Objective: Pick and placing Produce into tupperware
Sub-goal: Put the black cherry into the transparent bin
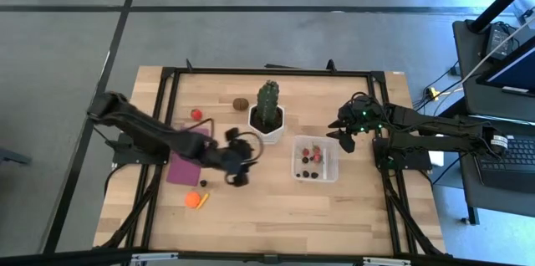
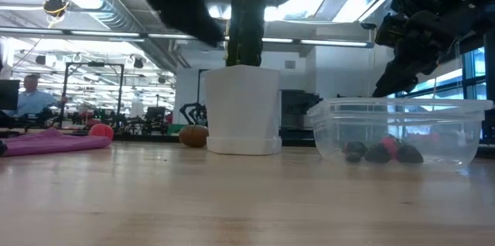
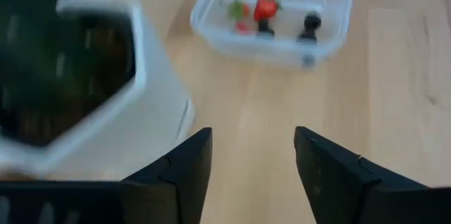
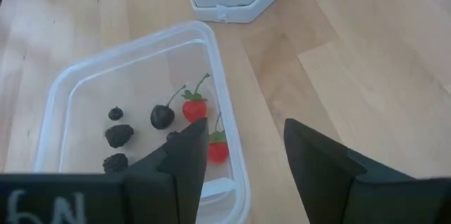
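The clear tupperware (image 1: pixel 315 159) stands on the table to the right of the cactus pot and holds small red pieces (image 4: pixel 195 108) and dark berries (image 4: pixel 118 135). Loose produce lies on the table: a red piece (image 1: pixel 196 115), a brown kiwi-like oval (image 1: pixel 241 104) and an orange piece (image 1: pixel 196 200). My left gripper (image 3: pixel 252 160) is open and empty above the table, between the purple mat and the tupperware (image 3: pixel 278 13). My right gripper (image 4: pixel 245 153) is open and empty, just above the tupperware's far right corner.
A green cactus in a white hexagonal pot (image 1: pixel 267 120) stands just beyond my left gripper, left of the tupperware. A flat purple mat (image 1: pixel 188 164) lies under the left arm. Bare wood lies along the table's near edge. A person sits in the room behind (image 2: pixel 31 95).
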Tool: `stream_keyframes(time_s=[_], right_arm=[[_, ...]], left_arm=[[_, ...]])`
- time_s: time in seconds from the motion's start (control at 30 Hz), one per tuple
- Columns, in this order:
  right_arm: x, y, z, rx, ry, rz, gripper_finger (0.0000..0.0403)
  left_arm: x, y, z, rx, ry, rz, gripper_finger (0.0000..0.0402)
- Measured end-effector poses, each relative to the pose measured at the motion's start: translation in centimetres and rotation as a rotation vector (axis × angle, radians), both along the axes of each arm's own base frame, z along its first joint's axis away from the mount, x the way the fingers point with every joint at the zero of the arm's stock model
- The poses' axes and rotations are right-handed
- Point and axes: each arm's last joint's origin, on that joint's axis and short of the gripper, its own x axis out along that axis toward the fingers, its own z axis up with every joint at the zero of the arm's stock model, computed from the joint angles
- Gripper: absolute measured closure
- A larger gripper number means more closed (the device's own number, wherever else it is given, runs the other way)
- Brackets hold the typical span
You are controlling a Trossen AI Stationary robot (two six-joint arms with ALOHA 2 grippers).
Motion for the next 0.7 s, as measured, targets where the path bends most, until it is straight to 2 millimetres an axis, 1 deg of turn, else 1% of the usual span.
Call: stream_keyframes(time_s=[0.17,0.3,0.4,0.53,0.6,0.7], right_arm=[[0.0,0.0,0.0,-0.012,0.000,0.009,0.0215],[0.0,0.0,0.0,-0.010,-0.002,0.008,0.0215],[0.0,0.0,0.0,-0.011,-0.005,0.008,0.0215],[0.0,0.0,0.1,-0.011,-0.007,0.007,0.0215],[0.0,0.0,0.1,-0.011,-0.007,0.007,0.0215],[0.0,0.0,0.1,-0.011,-0.007,0.006,0.0215]], left_arm=[[-4.3,-0.9,-1.8,-0.122,-0.011,0.079,0.0209],[-6.6,-1.6,-3.1,-0.254,-0.017,0.149,0.0206],[-7.7,-2.1,-4.0,-0.324,0.004,0.208,0.0207],[-8.8,-2.5,-4.5,-0.374,0.070,0.285,0.0212],[-9.4,-2.4,-4.8,-0.398,0.098,0.353,0.0213],[-9.8,-2.3,-5.1,-0.481,0.129,0.468,0.0210]])
